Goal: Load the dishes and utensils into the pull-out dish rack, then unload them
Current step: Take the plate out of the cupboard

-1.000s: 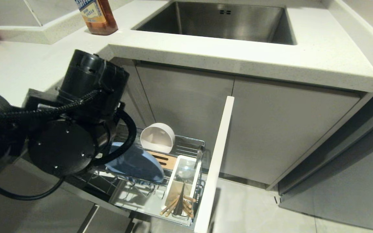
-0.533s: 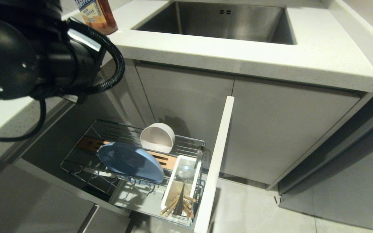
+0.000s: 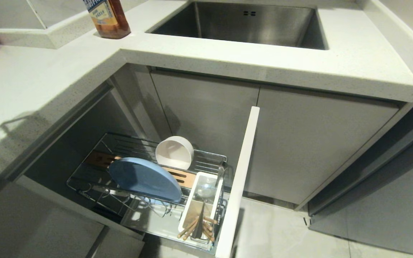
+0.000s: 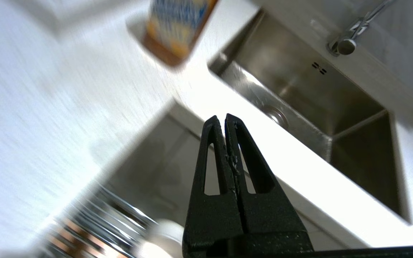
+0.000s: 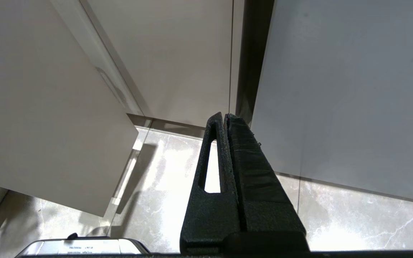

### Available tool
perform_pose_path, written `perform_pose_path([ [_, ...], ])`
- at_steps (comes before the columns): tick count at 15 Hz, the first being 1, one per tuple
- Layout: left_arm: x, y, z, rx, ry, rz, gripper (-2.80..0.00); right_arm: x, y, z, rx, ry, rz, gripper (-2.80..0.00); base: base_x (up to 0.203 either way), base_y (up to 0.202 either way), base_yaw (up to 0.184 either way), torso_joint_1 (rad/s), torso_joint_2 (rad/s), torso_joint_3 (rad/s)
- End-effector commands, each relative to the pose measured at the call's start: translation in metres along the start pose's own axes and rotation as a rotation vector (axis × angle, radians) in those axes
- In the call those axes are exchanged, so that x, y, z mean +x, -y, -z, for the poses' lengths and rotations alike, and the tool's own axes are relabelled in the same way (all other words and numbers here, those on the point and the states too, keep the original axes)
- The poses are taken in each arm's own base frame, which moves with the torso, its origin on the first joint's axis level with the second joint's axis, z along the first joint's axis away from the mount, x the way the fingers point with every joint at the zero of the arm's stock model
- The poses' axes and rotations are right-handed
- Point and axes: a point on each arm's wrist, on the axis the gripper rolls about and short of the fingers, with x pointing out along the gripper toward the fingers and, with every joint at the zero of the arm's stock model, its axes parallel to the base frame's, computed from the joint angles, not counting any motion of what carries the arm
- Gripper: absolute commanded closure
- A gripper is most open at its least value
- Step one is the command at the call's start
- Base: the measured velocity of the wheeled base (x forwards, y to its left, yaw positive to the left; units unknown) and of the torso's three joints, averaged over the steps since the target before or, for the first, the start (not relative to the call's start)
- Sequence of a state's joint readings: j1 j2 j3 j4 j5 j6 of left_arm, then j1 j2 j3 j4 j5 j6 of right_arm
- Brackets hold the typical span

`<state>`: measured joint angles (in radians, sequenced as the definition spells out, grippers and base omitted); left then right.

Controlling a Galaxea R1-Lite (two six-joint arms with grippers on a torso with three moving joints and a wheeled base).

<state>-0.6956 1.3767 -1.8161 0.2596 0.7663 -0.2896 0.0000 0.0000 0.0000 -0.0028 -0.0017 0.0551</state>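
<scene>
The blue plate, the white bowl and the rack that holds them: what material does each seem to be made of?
The blue plate looks like matte plastic: even light-blue colour, no glare; glazed ceramic seems unlikely, though possible. The white bowl looks the same, cream and dull, probably plastic. The rack is thin bright wire with mirror-like glints, so likely chromed or stainless steel.

Neither arm appears in the head view. The left arm's black, wedge-shaped plastic tool [image 4: 224, 116] is raised above the corner of the kitchen countertop, near its front edge. Its two slotted fingers [image 4: 212, 150] are pressed together along their full length, with nothing between them. The right arm's matching black tool [image 5: 225, 115] hangs low, aimed at the floor. Its fingers [image 5: 210, 157] are likewise closed flush and empty.
</scene>
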Motion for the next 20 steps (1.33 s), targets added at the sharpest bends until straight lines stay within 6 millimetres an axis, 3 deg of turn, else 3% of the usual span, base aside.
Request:
perform_pose_path([
  [1,-0.018,-0.023,-0.026,0.037,0.073,-0.005,0.0,0.0,0.0,0.0,0.0,-0.001,0.0,0.0,0.0,0.0,0.0,0.0,0.0,0.0],
  [4,-0.05,-0.059,-0.052,0.105,0.164,0.026,0.0,0.0,0.0,0.0,0.0,-0.001,0.0,0.0,0.0,0.0,0.0,0.0,0.0,0.0],
  [7,-0.098,-0.086,-0.055,0.203,0.158,0.023,0.0,0.0,0.0,0.0,0.0,0.0,0.0,0.0,0.0,0.0,0.0,0.0,0.0,0.0],
  [9,-0.136,-0.1,-0.044,0.249,0.13,0.047,0.0,0.0,0.0,0.0,0.0,-0.001,0.0,0.0,0.0,0.0,0.0,0.0,0.0,0.0],
  [13,-0.208,-0.124,0.01,0.303,0.093,0.079,0.0,0.0,0.0,0.0,0.0,0.0,0.0,0.0,0.0,0.0,0.0,0.0,0.0,0.0],
  [16,-0.245,-0.145,0.068,0.367,0.069,0.1,0.0,0.0,0.0,0.0,0.0,0.0,0.0,0.0,0.0,0.0,0.0,0.0,0.0,0.0],
  [20,-0.254,-0.176,0.136,0.419,0.026,0.139,0.0,0.0,0.0,0.0,0.0,0.0,0.0,0.0,0.0,0.0,0.0,0.0,0.0,0.0],
])
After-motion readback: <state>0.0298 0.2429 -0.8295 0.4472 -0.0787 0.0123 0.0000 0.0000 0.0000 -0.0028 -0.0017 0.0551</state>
